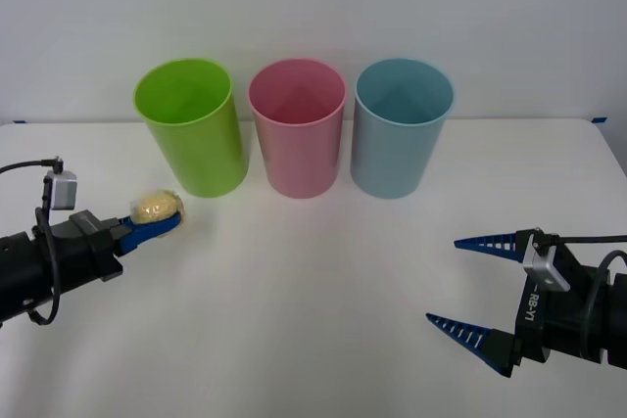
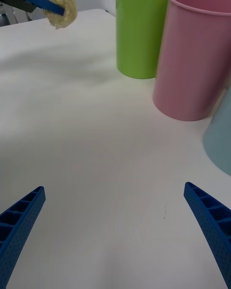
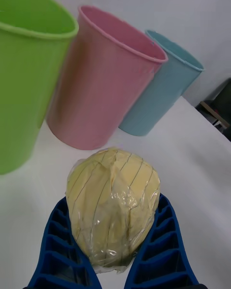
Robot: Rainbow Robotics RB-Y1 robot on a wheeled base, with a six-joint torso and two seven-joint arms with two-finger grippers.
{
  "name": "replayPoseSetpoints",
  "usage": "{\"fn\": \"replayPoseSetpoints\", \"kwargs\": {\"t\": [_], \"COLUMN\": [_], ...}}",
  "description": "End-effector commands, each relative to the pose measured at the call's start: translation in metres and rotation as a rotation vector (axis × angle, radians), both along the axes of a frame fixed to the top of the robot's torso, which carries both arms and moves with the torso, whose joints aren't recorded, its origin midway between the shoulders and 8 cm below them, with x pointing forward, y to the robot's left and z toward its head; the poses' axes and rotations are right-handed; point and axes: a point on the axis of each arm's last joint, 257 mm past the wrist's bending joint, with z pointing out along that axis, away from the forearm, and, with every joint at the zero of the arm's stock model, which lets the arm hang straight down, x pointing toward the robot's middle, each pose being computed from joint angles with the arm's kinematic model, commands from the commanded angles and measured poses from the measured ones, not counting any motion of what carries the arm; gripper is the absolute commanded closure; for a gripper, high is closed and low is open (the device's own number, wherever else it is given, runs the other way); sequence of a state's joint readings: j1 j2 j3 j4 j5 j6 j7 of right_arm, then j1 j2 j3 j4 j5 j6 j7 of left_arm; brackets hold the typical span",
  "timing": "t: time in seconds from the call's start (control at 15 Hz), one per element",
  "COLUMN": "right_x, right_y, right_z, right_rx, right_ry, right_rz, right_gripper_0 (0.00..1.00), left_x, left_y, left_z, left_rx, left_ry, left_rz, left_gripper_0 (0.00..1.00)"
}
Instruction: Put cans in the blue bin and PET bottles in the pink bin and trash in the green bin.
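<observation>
Left gripper [image 1: 162,219] clamps pale-yellow bumpy wrapped trash ball [image 1: 157,208], frame left, just beside tall lime-green plastic bin [image 1: 191,129] | right gripper [image 1: 468,286] spread, empty, lower right | risk: glossy wrap slips; rim knock tips bin.

The trash [image 3: 113,207] looks wrapped in glossy, crinkled film. The 3 bins are smooth plastic with a soft sheen; the desk [image 1: 323,281] is matt white.

White table [image 1: 313,281] under everything; three cups standing on it in a row along the far side; green bin [image 1: 188,129] left, pink bin [image 1: 297,129] middle, blue bin [image 1: 400,129] right, close together.
</observation>
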State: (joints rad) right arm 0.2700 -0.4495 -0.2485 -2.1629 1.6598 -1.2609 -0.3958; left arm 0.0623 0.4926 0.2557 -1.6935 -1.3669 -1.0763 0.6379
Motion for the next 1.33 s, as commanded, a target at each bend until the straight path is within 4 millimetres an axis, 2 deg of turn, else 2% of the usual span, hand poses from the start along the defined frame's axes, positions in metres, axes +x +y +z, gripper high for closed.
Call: {"fn": "replayPoseSetpoints", "kwargs": {"t": [0.07, 0.27, 0.53, 0.67, 0.93, 1.33], "right_x": [0.000, 0.000, 0.000, 0.000, 0.000, 0.000], "right_y": [0.000, 0.000, 0.000, 0.000, 0.000, 0.000], "right_z": [0.000, 0.000, 0.000, 0.000, 0.000, 0.000], "right_rx": [0.000, 0.000, 0.000, 0.000, 0.000, 0.000], "right_ry": [0.000, 0.000, 0.000, 0.000, 0.000, 0.000], "right_rz": [0.000, 0.000, 0.000, 0.000, 0.000, 0.000], "right_gripper_0": [0.00, 0.00, 0.00, 0.00, 0.00, 0.00], "left_x": [0.007, 0.012, 0.011, 0.014, 0.032, 0.063], "left_y": [0.014, 0.034, 0.044, 0.050, 0.064, 0.069], "left_z": [0.027, 0.045, 0.098, 0.122, 0.162, 0.187], "left_rx": [0.018, 0.055, -0.065, -0.072, -0.036, -0.025], "left_ry": [-0.160, -0.255, -0.342, -0.393, -0.461, -0.411], "left_rz": [0.029, 0.074, 0.080, 0.100, 0.179, 0.282], "left_gripper_0": [1.00, 1.00, 1.00, 1.00, 1.00, 1.00]}}
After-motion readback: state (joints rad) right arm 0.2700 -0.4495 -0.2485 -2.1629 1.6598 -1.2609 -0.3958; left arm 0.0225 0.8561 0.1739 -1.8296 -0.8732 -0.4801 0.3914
